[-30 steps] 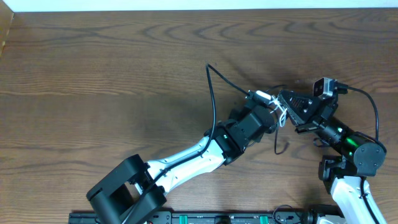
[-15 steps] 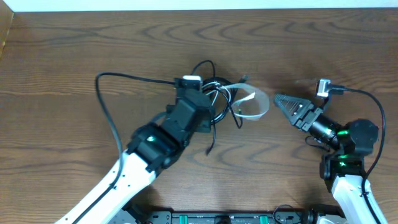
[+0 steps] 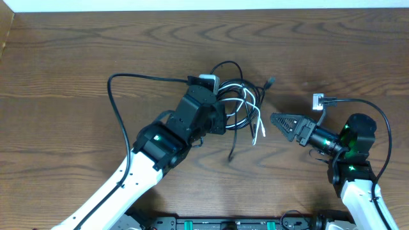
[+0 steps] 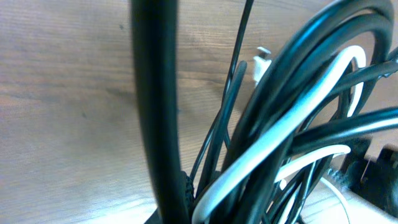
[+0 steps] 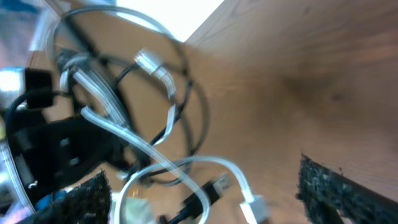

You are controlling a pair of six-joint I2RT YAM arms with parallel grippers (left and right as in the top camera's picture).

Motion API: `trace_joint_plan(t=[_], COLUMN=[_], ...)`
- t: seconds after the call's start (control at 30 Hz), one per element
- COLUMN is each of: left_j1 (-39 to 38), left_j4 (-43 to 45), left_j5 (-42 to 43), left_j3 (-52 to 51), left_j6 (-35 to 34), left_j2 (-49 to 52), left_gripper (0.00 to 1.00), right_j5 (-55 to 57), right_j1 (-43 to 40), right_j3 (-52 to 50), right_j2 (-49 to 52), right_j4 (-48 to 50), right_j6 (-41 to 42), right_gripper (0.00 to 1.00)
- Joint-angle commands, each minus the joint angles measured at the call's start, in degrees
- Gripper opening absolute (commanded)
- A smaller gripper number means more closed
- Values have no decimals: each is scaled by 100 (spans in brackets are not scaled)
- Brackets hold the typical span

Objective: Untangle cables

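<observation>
Tangle of thin black cords and one white cord (image 3: 243, 102), near the middle of the brown wooden bench (image 3: 70, 57), is clamped in the left fingers (image 3: 217, 116); the right fingers (image 3: 285, 121) stand apart beside it. Wide wood stretches leftward.

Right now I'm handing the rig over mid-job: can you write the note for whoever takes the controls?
The left gripper is shut on the cable bundle.
The right gripper is open and empty, pointing at the bundle from its right side, apart from it.
In the bundle, the black cords and the white cord are looped together. The white ends hang toward the right gripper, and one black tail trails down.
Done: no cord is separated.
Left: pull each cord free.
</observation>
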Motion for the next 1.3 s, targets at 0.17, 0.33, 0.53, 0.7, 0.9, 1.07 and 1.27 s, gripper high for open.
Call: trace_joint_plan(t=[0.17,0.33,0.53,0.7,0.9,1.07,1.27], left_j1=[142,142,142,142,142,144,146], left_j4=[138,66,-459,-645,-1126,-1123,-1078], left_j5=[1309,2660,3200,2986,1764,599,361], left_j3=[31,31,31,31,31,31,31], left_j6=[-1722,-579,686,916,667,-516,-1331], left_j2=[334,337,337,337,337,334,345], left_gripper=[8,8,8,32,46,80,83], right_j5=[352,774,1102,1370,1617,1615,1655], right_j1=[409,621,623,614,313,188,188], right_j3=[28,28,28,28,28,28,28], right_j2=[-17,-17,-17,-17,-17,-17,-17], right_j4=[-173,468,518,509,496,442,111], right_j6=[28,26,26,-101,533,549,586], right_gripper=[99,99,53,1,1,1,1])
